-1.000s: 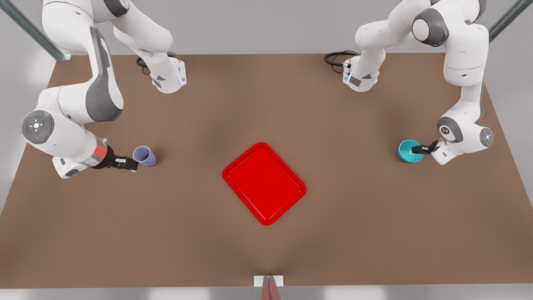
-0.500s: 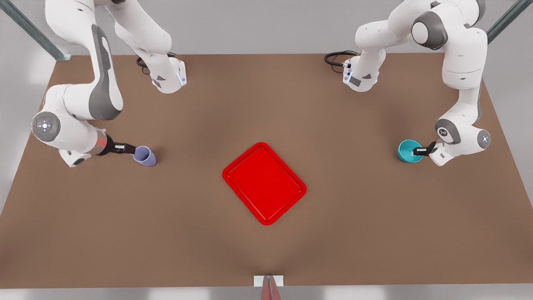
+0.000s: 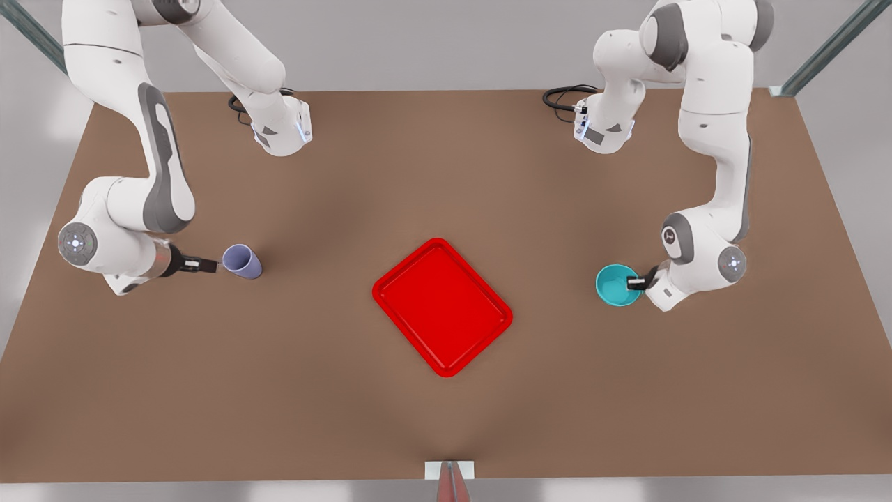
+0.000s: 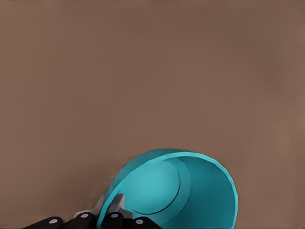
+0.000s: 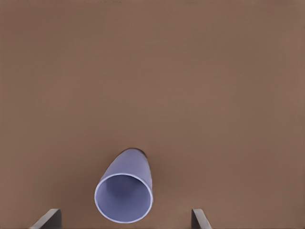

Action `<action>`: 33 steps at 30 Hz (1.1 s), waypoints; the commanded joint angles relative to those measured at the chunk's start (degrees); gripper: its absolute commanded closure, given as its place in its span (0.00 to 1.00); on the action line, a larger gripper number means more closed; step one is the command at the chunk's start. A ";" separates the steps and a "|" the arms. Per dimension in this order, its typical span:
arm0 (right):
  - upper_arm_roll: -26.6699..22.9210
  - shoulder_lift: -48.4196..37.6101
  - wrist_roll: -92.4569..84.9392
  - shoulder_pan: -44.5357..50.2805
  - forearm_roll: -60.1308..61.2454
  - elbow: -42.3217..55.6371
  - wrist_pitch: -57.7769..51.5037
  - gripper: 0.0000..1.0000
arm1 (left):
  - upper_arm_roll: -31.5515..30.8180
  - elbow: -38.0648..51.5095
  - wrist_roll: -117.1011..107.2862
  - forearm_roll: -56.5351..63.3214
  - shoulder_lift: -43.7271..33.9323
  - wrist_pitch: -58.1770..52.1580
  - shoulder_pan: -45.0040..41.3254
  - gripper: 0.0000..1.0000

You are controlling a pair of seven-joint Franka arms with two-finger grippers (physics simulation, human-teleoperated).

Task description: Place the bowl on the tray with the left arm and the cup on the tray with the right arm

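- Front view, far left: the right gripper (image 3: 206,265) sits just beside the cup (image 3: 242,261), on the side away from the tray (image 3: 442,307). Compared with a second ago it has drawn level with the cup's rim and the arm has straightened, but the cup stands where it stood, upright on the table (image 3: 446,174).
- Right wrist view adds what the front view cannot: the two fingertips (image 5: 47,218) stand wide apart, one either side of the cup (image 5: 125,193), touching neither wall. The gripper is open and holds nothing.
- Judgement: the cup half of the task is at the approach step; a grasp has not been made.
- Centre: the tray lies bare, turned at an angle, unmoved across all three moments.
- Right: the bowl (image 3: 617,284) has shifted markedly toward the tray within the last half second, carried along with the left gripper (image 3: 637,282) at its rim. It remains well apart from the tray.
- Left wrist view confirms the hold: the fingers (image 4: 114,217) are closed across the near wall of the bowl (image 4: 176,191), one inside the rim and one outside. The bowl appears tilted toward the camera and clear of the table, though how high I cannot tell.
- Judgement: the bowl half is in transport; the pinch on a thin rim could slip if the arm swings sharply.
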 commanded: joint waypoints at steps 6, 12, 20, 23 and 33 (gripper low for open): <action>0.01 -0.02 -0.51 -1.65 -0.28 -2.84 3.02 0.00 | -0.11 19.81 -40.83 -20.48 12.57 0.58 -19.54 0.79; 0.19 0.15 -0.69 -1.65 0.51 -4.24 -2.52 0.00 | -3.26 29.39 -54.98 -20.30 20.13 2.77 -24.20 0.79; 0.19 5.16 0.98 -1.03 1.56 -5.30 -0.67 0.00 | -4.76 31.86 -58.24 -20.13 23.21 6.56 -24.20 0.00; 0.10 5.25 1.07 -1.12 1.56 -5.56 -0.67 0.00 | -4.68 31.86 -57.97 -20.04 23.21 6.56 -24.03 0.00; 0.01 8.94 0.54 -1.91 -0.72 -6.44 4.25 0.00 | 31.51 43.70 -32.23 -17.32 21.10 -30.68 -17.79 0.00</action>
